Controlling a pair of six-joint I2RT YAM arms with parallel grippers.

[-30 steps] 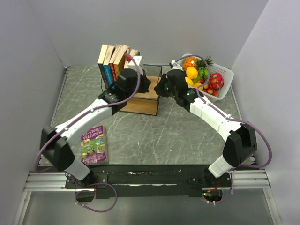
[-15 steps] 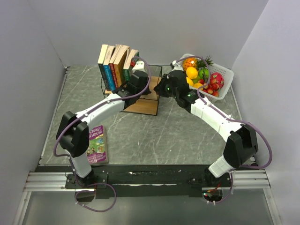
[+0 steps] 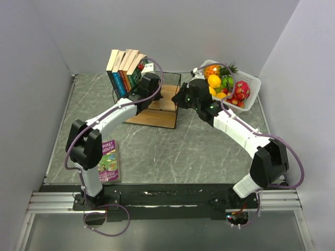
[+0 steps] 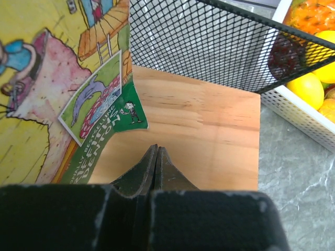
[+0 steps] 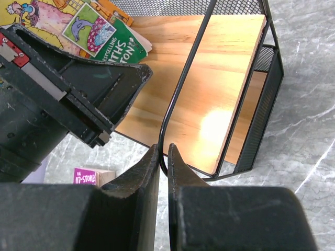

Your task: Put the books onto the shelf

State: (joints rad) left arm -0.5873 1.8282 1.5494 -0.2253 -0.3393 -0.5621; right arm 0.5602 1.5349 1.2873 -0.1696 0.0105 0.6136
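Several books (image 3: 124, 70) stand upright in a row at the left end of the shelf (image 3: 159, 117), a wood-and-black-wire rack. My left gripper (image 3: 148, 83) is shut and empty, right beside the outermost, green-and-yellow book (image 4: 63, 89); its fingertips (image 4: 157, 157) hover over the bare wooden board (image 4: 209, 141). My right gripper (image 5: 163, 149) is shut on the thin black wire frame (image 5: 180, 104) at the shelf's right front side. One purple book (image 3: 106, 160) lies flat on the table near the left arm's base, its corner (image 5: 91, 177) showing in the right wrist view.
A white fruit basket (image 3: 250, 86) sits at the back right, close behind the shelf's mesh end (image 4: 209, 47). The left gripper's body (image 5: 68, 94) is close to the right gripper's fingers. Grey walls enclose the marble table (image 3: 172, 151).
The left arm swung in and its gripper moved back-left along the shelf, pressing the leaning books into a tighter row. The right gripper kept its hold on the frame.
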